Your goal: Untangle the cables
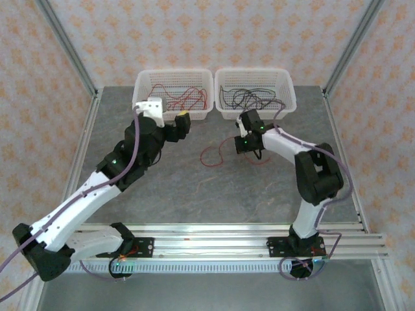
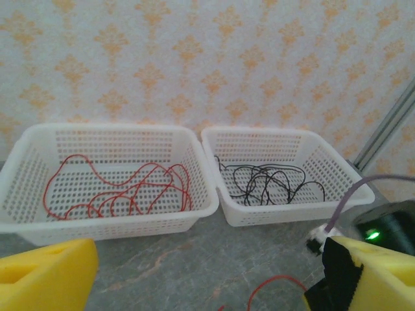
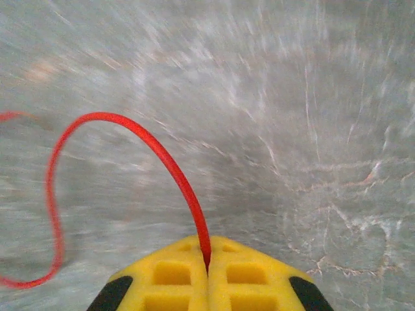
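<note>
A single red cable [image 3: 133, 128] is being pinched between the fully closed yellow fingers of the right gripper [image 3: 207, 275], the strand being clamped at the seam where the two pads are meeting, and nothing else is being held there. From that pinch the cable is being carried up and away from the fingers in an arch, then bent over to the gripper's left and down onto the grey table [image 3: 311, 97]. Its free length is thus being laid out leftward of the fingers, between the two arms. The left gripper [image 2: 207, 285] is being held wide open and empty just in front of the left basket [image 2: 39, 220], where the other red cables [image 2: 130, 191] are being kept in a loose heap. The black cables [image 2: 266, 181] are being kept in the right basket [image 2: 259, 217]. The loose strand is judged to be nearer the right arm, and the coming move is judged to turn on its being drawn leftward, along its own run, toward the left basket without the trailing loop being snagged
</note>
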You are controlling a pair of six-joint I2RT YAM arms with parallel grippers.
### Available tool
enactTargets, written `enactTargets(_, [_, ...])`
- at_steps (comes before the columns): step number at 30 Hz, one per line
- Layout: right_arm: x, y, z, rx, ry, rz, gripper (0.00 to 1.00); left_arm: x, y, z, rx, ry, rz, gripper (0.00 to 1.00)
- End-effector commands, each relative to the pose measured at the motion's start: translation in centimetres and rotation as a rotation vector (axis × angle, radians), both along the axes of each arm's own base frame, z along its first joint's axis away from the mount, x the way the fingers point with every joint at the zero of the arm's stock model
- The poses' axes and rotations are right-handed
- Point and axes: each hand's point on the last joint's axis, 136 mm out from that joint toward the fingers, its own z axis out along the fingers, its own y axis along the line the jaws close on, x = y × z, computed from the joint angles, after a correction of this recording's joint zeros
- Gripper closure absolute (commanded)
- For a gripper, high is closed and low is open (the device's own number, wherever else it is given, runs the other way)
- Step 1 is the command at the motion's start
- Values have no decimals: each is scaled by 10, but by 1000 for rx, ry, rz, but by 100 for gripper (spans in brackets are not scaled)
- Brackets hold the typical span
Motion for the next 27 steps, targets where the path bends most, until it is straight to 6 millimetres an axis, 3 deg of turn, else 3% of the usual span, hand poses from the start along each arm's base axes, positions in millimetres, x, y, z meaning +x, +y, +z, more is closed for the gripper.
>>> enactTargets(1, [15, 28, 114, 166, -234, 52, 100, -12, 17, -5, -13, -8, 50, 9])
enactTargets(8, [26, 68, 273, 417, -568, 172, 100, -30, 38, 5, -44, -48, 90, 9])
enactTargets(12, [43, 84, 333, 514, -701, 200, 100, -35, 46, 2, -37, -42, 116, 9])
enactTargets(15, [69, 98, 350, 536, -741, 203, 100, -37, 50, -1, -34, -37, 129, 9])
enactTargets(18, [103, 118, 353, 551, -754, 217, 100, -40, 53, -4, -33, -32, 137, 9])
enactTargets(22, [147, 143, 342, 581, -777, 223, 100, -43, 58, -6, -30, -31, 153, 9])
enactTargets(27, [189, 166, 306, 629, -820, 222, 100, -43, 61, -10, -11, -28, 166, 9])
